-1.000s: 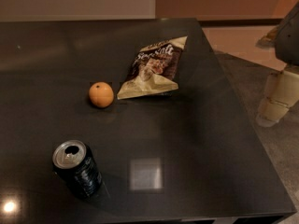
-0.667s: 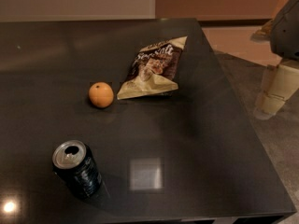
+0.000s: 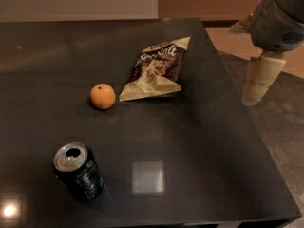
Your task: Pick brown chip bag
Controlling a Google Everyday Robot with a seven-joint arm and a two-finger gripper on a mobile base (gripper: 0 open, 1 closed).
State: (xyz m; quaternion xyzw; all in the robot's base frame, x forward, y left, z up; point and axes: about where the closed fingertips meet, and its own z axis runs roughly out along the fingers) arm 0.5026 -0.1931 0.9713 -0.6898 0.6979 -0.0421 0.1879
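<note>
Grasp not begun: brown chip bag lies free on desk; pincer hangs well apart beyond the desk's right edge, fully open.

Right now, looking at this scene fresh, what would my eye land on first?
Probably the bright orange near the middle of the dark table, with the brown chip bag lying just right of it. Next, the opened dark can standing near the front left, and the robot's cream gripper hanging beyond the table's right edge.
</note>
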